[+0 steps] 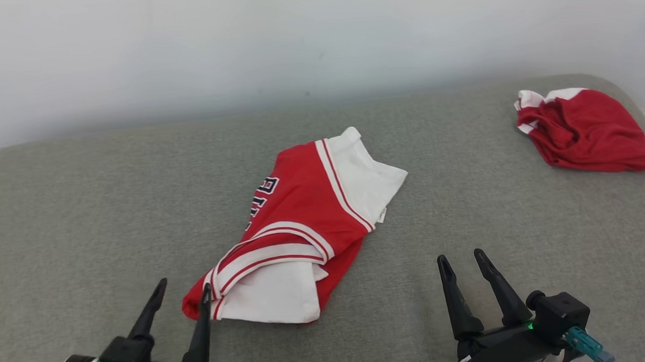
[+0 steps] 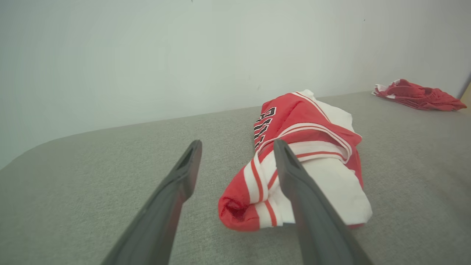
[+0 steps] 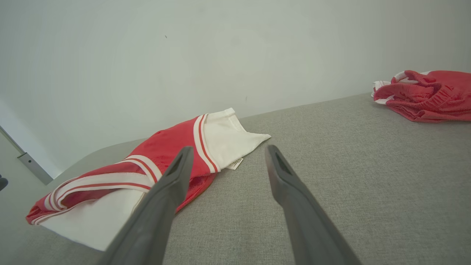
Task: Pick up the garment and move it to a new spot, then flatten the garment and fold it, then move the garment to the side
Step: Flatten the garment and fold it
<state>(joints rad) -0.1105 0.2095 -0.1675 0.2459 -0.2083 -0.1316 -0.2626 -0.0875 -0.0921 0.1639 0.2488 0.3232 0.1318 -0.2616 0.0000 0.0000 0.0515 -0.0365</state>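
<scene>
A red and white garment [image 1: 297,232] with black lettering lies folded in a loose bundle at the middle of the grey surface [image 1: 81,215]. It also appears in the left wrist view [image 2: 305,162] and the right wrist view [image 3: 176,154]. My left gripper [image 1: 184,285] stands open at the lower left, its right fingertip close to the garment's near left corner. My right gripper [image 1: 461,256] stands open at the lower right, apart from the garment, with bare grey surface under it. Neither holds anything.
A second red and white bundle of cloth [image 1: 585,128] lies at the far right corner of the surface, near its rounded edge. A pale wall [image 1: 293,39] runs behind the surface. Open grey surface spreads to the left and right of the garment.
</scene>
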